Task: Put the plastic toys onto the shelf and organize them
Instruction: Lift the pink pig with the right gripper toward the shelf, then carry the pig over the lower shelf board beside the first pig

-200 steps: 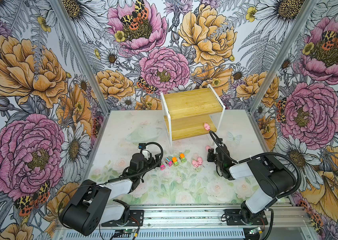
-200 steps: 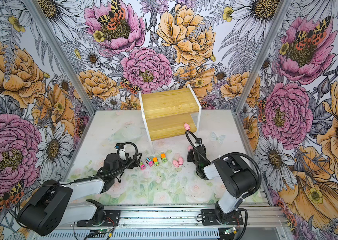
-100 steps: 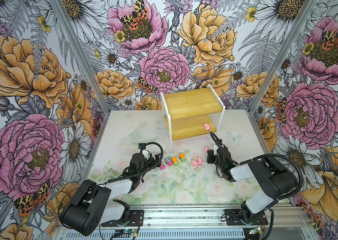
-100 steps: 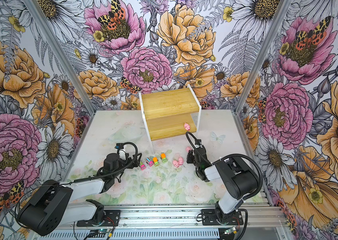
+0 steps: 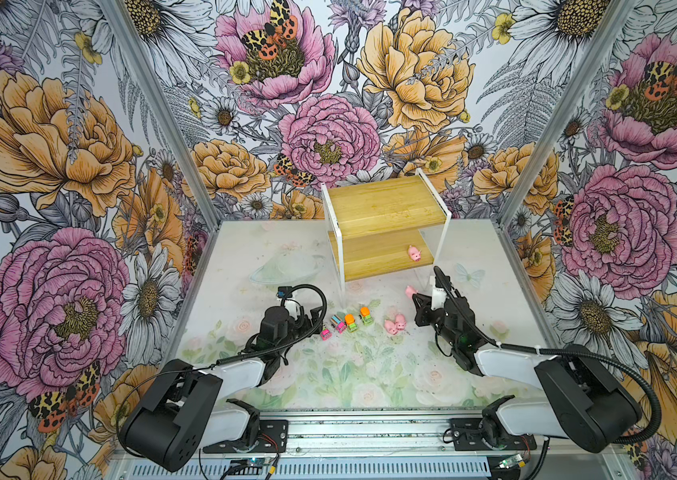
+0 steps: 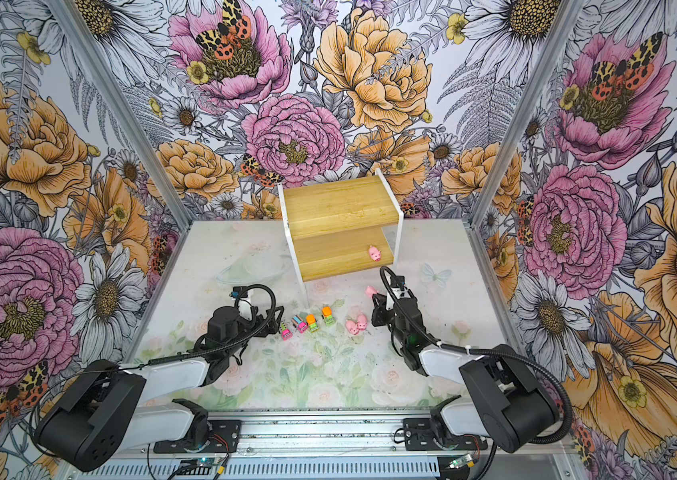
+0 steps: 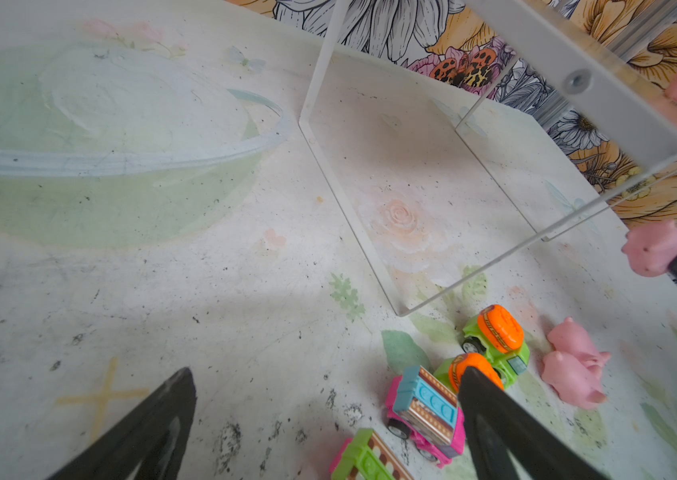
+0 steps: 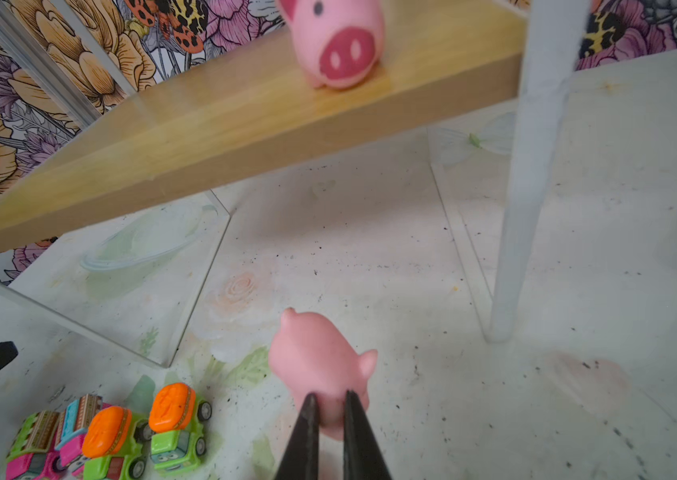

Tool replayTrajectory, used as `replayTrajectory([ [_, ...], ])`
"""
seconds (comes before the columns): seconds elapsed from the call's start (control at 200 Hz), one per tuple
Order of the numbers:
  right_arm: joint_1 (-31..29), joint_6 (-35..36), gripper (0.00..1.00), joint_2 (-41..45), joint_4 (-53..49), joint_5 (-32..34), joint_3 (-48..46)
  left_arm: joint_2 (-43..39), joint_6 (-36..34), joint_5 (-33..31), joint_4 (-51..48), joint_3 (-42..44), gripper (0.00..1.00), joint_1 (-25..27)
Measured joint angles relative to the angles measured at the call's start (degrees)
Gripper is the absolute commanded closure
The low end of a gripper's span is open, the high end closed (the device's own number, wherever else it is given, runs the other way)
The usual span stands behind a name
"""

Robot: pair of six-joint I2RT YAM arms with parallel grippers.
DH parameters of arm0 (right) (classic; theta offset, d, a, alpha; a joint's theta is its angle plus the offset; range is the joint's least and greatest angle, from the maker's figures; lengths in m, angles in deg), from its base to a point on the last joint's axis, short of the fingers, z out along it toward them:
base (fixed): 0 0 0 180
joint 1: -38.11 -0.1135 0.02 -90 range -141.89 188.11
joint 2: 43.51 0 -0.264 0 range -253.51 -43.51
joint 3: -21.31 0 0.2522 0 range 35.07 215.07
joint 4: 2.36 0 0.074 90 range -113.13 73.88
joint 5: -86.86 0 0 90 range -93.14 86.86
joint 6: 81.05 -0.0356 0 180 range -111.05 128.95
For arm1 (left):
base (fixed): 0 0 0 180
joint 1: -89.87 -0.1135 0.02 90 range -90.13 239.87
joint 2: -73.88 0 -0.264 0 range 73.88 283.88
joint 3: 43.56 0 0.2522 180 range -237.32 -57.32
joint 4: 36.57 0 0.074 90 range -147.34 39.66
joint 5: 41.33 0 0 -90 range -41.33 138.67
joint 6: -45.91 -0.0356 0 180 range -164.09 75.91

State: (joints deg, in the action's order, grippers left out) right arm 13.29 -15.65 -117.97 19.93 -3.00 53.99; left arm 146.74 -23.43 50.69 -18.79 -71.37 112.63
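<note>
Gripped pig [image 8: 320, 357] nearer shelf [image 8: 245, 120], rump half-hidden

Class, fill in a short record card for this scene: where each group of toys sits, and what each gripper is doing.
Rack: shelf with two wooden boards, at the back of the table
Lower board: one pig, near the right end
Right gripper: shut on second pig, in front of the shelf
On table: two pigs side by side; four cars in a row
Left gripper: open, beside the cars
</note>
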Motion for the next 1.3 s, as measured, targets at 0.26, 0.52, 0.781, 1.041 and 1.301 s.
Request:
replayTrajectory([
  [0.26,-2.67,0.00,0.88,8.61,-5.35,0.24,0.57,0.00,0.00,0.00,0.33,0.00,0.01,0.00],
  [0.52,-7.21,0.04,0.89,9.55,-8.87,2.73,6.10,-1.01,-0.02,0.00,0.44,0.02,0.01,0.00],
  [0.781,-11.34,0.28,0.89,5.70,-11.85,7.74,13.86,-1.31,0.00,0.00,0.42,0.02,0.01,0.00],
  [1.041,-14.01,1.33,0.89,2.67,-18.82,15.30,22.05,-1.60,-0.02,0.00,0.42,0.02,0.01,0.00],
  [1.301,-14.38,0.44,0.90,2.25,-25.22,22.05,25.75,-1.64,-0.04,0.02,0.42,0.02,0.01,-0.02],
])
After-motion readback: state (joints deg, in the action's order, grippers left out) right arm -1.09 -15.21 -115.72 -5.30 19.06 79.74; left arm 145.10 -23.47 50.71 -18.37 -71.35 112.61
